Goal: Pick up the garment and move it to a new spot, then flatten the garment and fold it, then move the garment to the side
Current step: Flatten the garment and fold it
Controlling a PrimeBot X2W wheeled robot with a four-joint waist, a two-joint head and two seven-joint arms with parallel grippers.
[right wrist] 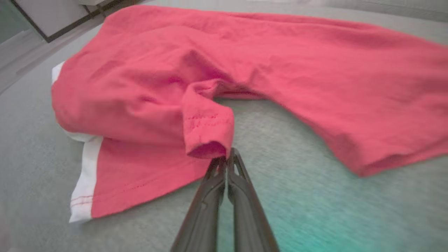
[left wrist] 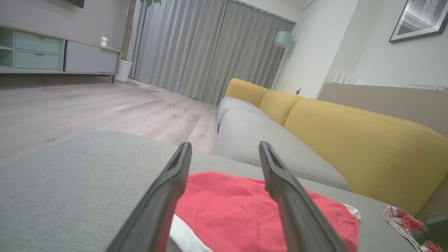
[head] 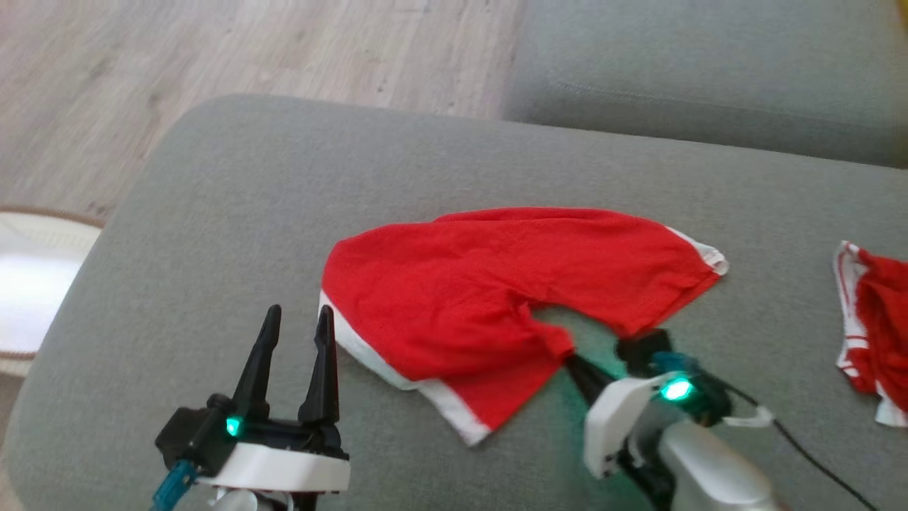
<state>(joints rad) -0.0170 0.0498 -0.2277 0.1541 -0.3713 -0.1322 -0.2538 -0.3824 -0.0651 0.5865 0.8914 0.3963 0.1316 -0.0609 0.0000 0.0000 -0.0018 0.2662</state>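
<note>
Head view: the red shorts [head: 496,284] lie spread on the sofa seat [head: 213,213], their long axis running left to right. The left gripper [head: 299,312] stands just left of them, fingers apart and empty.

Left wrist view: the shorts lie just ahead.

Right wrist view: the right gripper [right wrist: 227,154], fingers pressed together, touches the shorts' rolled hem [right wrist: 206,129]. Whether cloth is pinched cannot be told. This is probably the nearer arm.

A grey sofa seat [head: 213,213] borders pale wood floor [head: 213,50]; farther off stand yellow back cushions [left wrist: 367,140], grey curtains [left wrist: 210,45] (drawn shut) and a mint lamp [left wrist: 282,38].
</note>
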